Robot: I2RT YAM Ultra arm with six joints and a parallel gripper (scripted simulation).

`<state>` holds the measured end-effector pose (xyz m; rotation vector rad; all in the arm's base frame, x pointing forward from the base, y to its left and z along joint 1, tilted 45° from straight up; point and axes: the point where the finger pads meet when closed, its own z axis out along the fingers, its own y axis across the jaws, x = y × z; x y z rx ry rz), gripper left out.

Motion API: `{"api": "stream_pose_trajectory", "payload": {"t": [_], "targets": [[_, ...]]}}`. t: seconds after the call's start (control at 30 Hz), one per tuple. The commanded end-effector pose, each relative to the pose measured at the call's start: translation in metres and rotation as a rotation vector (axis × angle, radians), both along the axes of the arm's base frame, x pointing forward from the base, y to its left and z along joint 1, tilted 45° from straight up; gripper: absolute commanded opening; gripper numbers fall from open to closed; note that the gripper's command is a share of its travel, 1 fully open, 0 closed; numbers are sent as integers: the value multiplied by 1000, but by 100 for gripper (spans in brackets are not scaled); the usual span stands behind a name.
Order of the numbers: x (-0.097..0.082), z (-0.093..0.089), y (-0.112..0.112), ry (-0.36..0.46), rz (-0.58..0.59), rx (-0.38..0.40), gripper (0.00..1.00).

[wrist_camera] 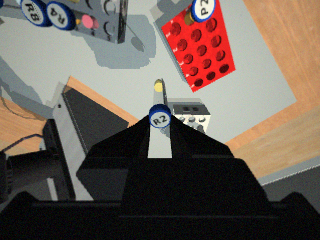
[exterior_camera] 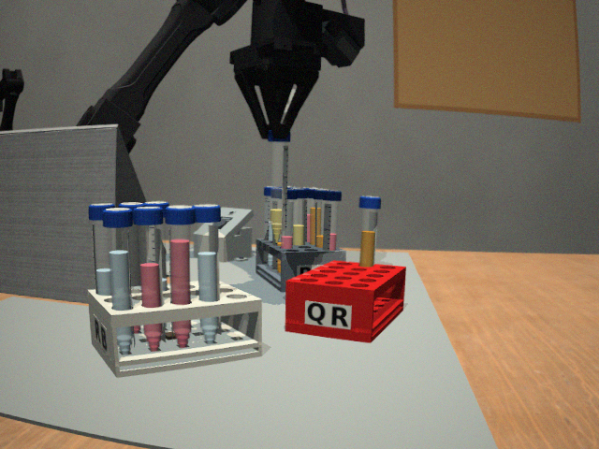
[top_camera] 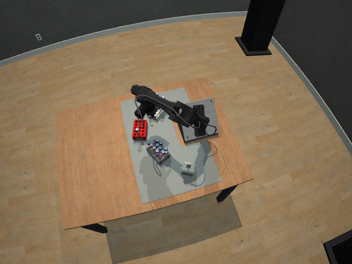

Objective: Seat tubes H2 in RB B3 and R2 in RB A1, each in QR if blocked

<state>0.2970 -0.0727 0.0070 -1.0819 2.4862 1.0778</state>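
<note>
Tube R2 (top_camera: 152, 124) (exterior_camera: 277, 166) (wrist_camera: 160, 118) is clamped by its cap in your gripper (top_camera: 149, 115) (exterior_camera: 277, 136) (wrist_camera: 160, 119), hanging between racks. Stay high over RB (top_camera: 158, 114) (exterior_camera: 145, 316) (wrist_camera: 206, 120), near left in the exterior view, then lower it plumb into A1. I count three racks, seven caps at RB, one tube in QR (top_camera: 139, 138) (exterior_camera: 328, 291) (wrist_camera: 192, 50).

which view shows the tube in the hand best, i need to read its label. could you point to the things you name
The wrist view: tube R2 (exterior_camera: 277, 162) (wrist_camera: 160, 118) faces the camera, its cap label readable between the fingers. The exterior view shows it upright from the side, blue cap gripped, label unseen. In the top view the arm (top_camera: 159, 100) (exterior_camera: 159, 63) largely hides it.
</note>
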Motion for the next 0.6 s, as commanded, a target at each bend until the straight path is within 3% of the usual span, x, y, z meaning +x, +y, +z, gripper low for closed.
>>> {"api": "stream_pose_trajectory", "payload": {"t": [0.0, 0.57], "targets": [[0, 9, -7, 94, -133, -22, 0], [1, 8, -8, 442, -487, -57, 0]]}}
